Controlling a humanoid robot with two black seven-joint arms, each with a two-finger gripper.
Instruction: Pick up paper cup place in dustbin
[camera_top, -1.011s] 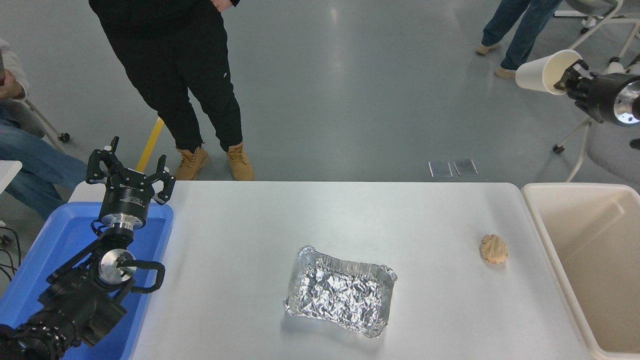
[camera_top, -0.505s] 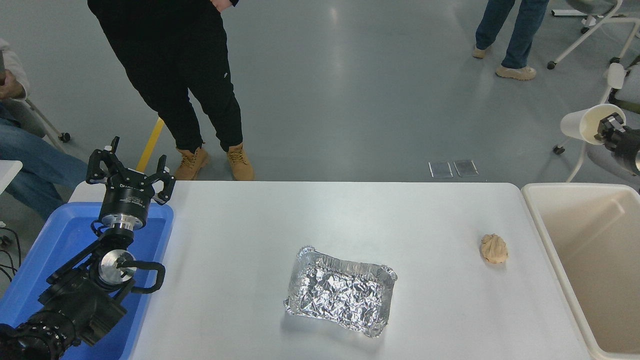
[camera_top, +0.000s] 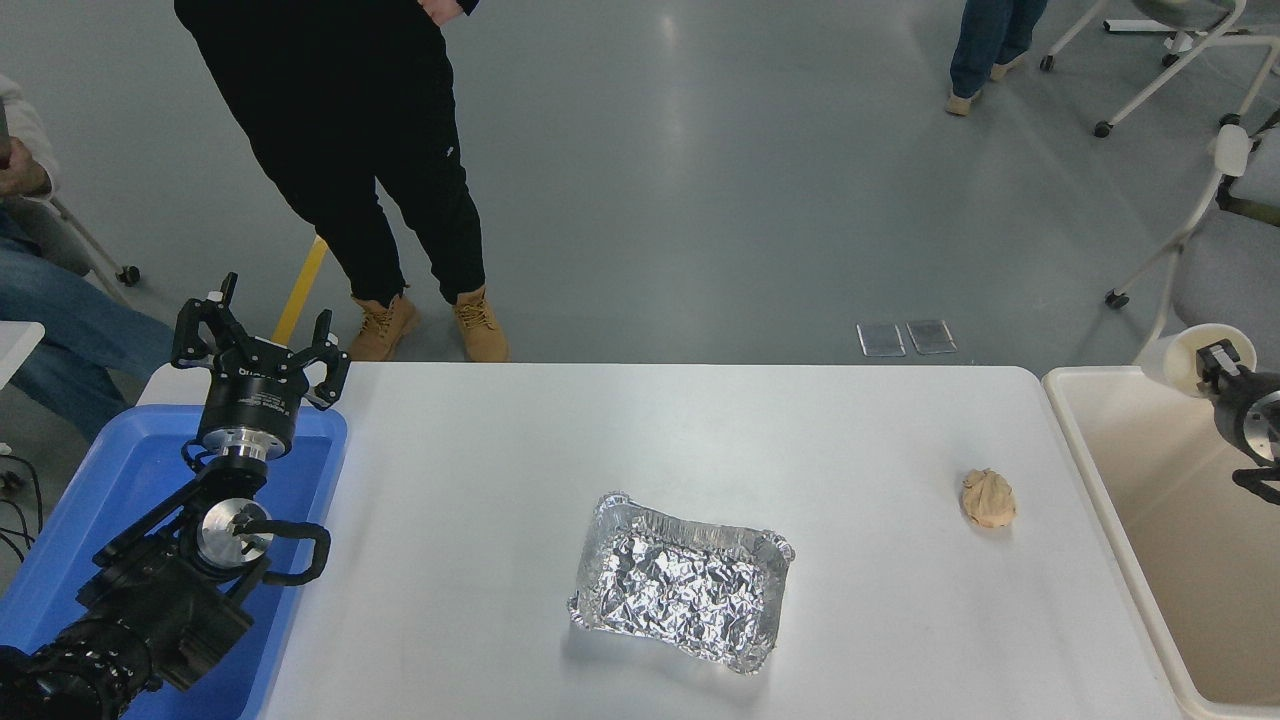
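A white desk (camera_top: 700, 440) stands on a glossy grey floor (camera_top: 700, 180), with a blue bin (camera_top: 90, 520) at its left end and the cream dustbin (camera_top: 1150, 480) at its right end. On the desk lie a crinkled foil tray (camera_top: 682, 582) near the middle and a tan paper ball (camera_top: 988, 498) close to the dustbin's near wall. A person in black trousers and tan boots (camera_top: 340, 150) stands at the far edge, another sits at the left (camera_top: 60, 330), and chair legs (camera_top: 1160, 60) show at the upper right. The left gripper (camera_top: 260, 340) is parked over the blue bin, its fingers spread and holding nothing. The right gripper (camera_top: 1215, 365) enters at the right edge, its fingers closed on the rim of the cup (camera_top: 1190, 355), which lies tilted, mouth toward the fingers, over the dustbin's far rim. Compared with half a second ago, the cup and fingers have dropped from well above the dustbin down to its rim; the tray and ball lie as before, and the distant walker's legs (camera_top: 985, 50) have moved farther off.
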